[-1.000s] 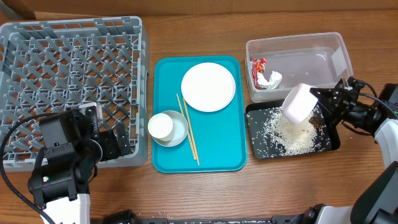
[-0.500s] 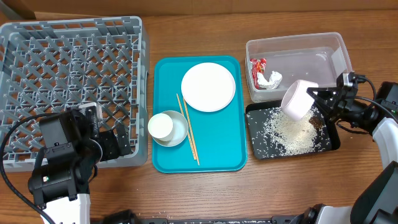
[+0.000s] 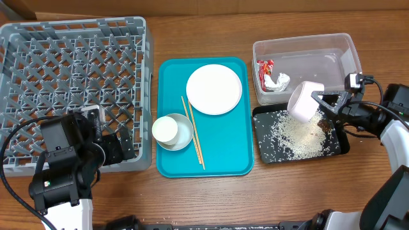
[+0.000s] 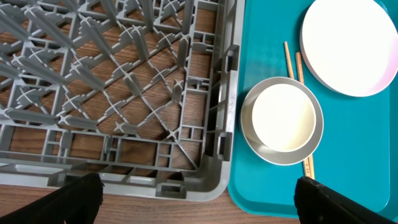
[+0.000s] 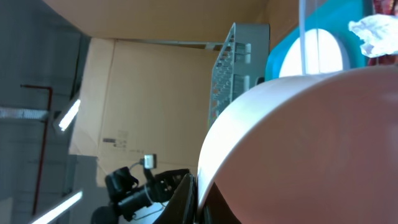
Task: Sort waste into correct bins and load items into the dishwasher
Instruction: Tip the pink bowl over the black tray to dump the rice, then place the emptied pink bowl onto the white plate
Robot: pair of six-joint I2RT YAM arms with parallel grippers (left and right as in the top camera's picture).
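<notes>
Glossy pink bowl point(image 3: 305, 103), matt black tray point(image 3: 268, 153)

Both arms are mostly black w/ white shell bits. Left arm point(image 3: 61, 160) is a chunky black block up top w/ white casing below, plus black cables looping off the side. Left fingers point(image 4: 78, 200) are matte black, blunt-ish. Right arm point(image 3: 391, 121) is the same deal: black wrist, white link, thin black cable. Right fingers point(image 3: 326, 101) are black too.

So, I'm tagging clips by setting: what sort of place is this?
Likely a robotics lab mock-up, not a kitchen: a dish rack and tray sit on a wooden table, with what looks like cardboard behind.
</notes>
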